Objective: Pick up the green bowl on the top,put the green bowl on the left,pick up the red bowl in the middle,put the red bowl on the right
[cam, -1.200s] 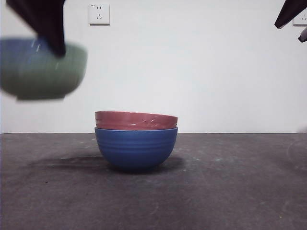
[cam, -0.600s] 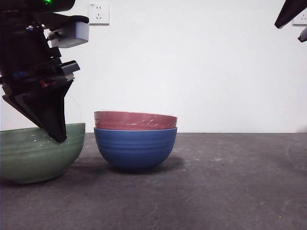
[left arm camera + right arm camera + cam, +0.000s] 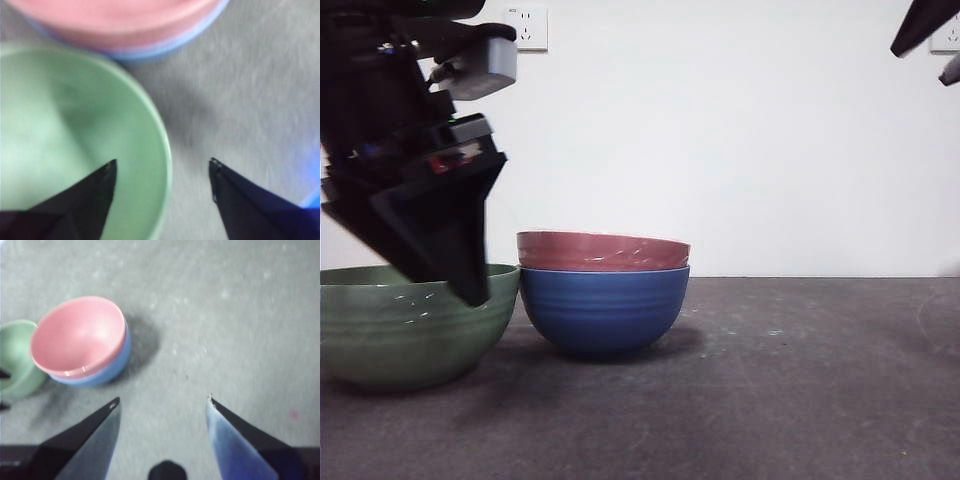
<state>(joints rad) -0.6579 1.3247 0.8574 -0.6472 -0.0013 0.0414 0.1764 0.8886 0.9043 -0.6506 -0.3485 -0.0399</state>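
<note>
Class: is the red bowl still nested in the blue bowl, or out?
Nested: the red bowl sits inside the blue bowl, only its rim showing.

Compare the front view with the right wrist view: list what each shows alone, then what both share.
Front view only: the wall socket. Right wrist view only: the red bowl's inside. Both: the left and right grippers, and green bowl beside the red bowl nested in the blue bowl.

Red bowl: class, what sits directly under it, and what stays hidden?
The red bowl is nested in the blue bowl. Only its rim band shows in the front view; its lower body is hidden inside the blue bowl.
</note>
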